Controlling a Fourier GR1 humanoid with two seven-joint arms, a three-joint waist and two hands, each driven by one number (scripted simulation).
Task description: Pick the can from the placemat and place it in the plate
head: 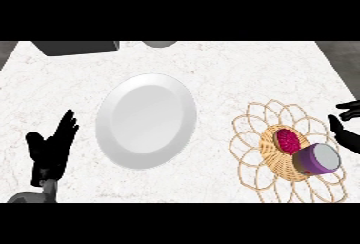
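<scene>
Can (318, 158) upright on placemat (262, 143), lower right of frame. Right hand (347, 133) beside it, fingers spread, holding nothing. Advisable: close around can's side, lift clear, carry left to plate (146, 121). Left hand (55, 145) resting open, lower left.

There is only one view, the head view. It looks steeply down from above at the white marbled counter (232, 66), facing away from the robot, so the far edge of the counter is at the top. The camera is close enough that the plate (146, 121) fills the middle, the placemat (253, 143) is cut at the lower right, and each hand enters at a side: left hand (53, 147), right hand (348, 131).
</scene>
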